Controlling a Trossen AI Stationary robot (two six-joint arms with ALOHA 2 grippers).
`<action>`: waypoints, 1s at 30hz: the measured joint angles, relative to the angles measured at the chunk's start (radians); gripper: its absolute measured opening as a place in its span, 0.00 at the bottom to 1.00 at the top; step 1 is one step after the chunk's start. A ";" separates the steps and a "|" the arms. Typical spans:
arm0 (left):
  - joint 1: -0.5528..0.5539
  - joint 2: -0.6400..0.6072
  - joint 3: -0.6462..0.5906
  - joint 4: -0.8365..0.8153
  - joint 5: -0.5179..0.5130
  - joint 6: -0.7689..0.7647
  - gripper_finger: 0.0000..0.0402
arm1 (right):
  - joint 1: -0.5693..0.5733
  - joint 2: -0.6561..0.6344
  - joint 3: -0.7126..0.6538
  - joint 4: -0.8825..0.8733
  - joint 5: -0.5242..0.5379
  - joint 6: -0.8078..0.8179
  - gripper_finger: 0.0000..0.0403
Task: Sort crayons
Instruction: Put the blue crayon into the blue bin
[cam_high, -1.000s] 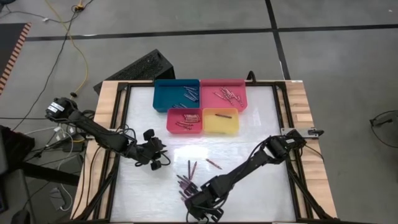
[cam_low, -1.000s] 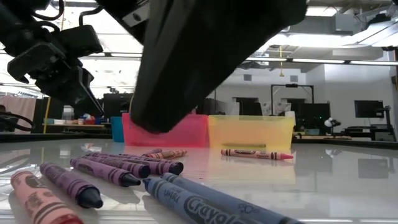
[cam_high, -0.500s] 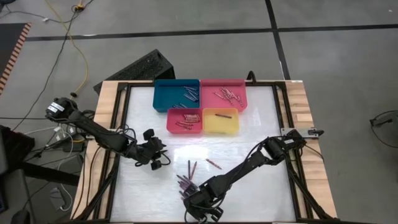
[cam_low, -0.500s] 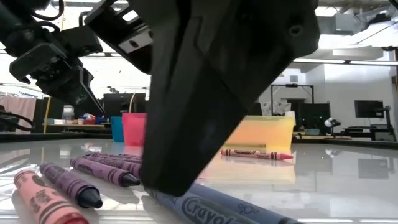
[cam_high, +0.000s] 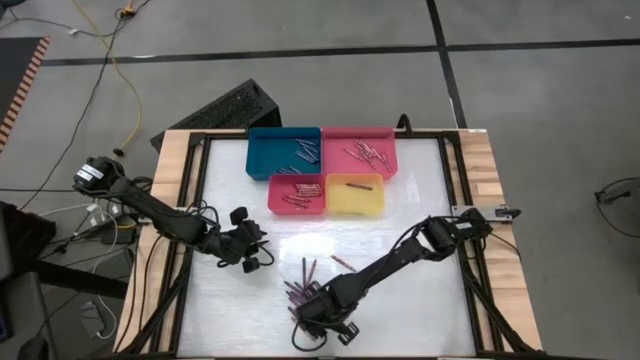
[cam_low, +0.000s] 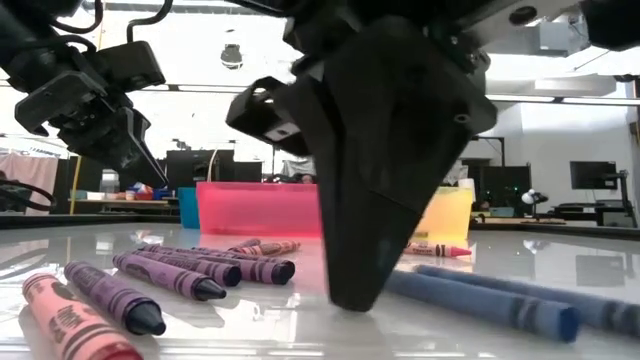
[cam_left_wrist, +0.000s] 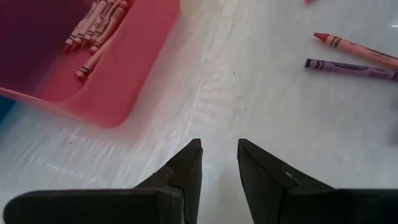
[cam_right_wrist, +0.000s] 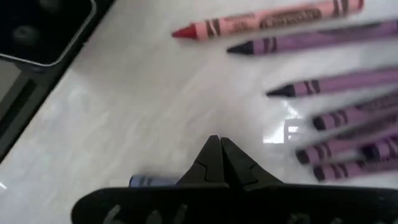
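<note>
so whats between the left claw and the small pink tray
Nothing: in the left wrist view, only bare white table separates the left claw from the small pink tray.

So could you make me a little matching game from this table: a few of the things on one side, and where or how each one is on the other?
Things:
1. right gripper
2. left gripper
3. yellow tray
4. loose purple crayons

Descriptions:
A. holds a single crayon
B. fingers apart, holding nothing
C. fingers shut, tips down at the table
D. bunched on the table next to the right gripper

Pairs: 1-C, 2-B, 3-A, 4-D
</note>
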 joint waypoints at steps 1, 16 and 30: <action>0.000 0.000 0.000 -0.001 0.000 0.001 0.23 | -0.004 0.000 0.000 -0.019 0.001 0.015 0.00; 0.000 0.000 0.000 -0.009 -0.017 0.011 0.23 | 0.012 -0.123 0.039 -0.432 0.097 0.385 0.00; 0.000 0.000 0.000 -0.008 -0.036 0.011 0.23 | 0.036 -0.758 -0.808 -0.321 0.107 1.314 0.00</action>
